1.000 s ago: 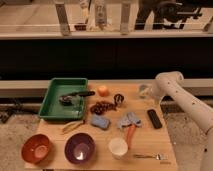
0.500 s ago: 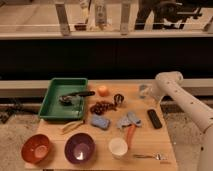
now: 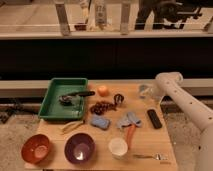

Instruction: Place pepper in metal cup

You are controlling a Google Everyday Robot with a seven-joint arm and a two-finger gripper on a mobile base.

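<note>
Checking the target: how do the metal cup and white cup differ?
The metal cup is dark and shiny, the white cup pale. The metal cup is smaller than the white cup. The metal cup sits farther back, the white cup at the near edge. Both are on the table. The gripper is right of the metal cup.

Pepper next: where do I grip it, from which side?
Probably the pepper at its middle, from straight above, closing across its slim width: it lies flat, the white cup close beside its near end, a grey item at its far end. The gripper hovers at the far right of the table.
</note>
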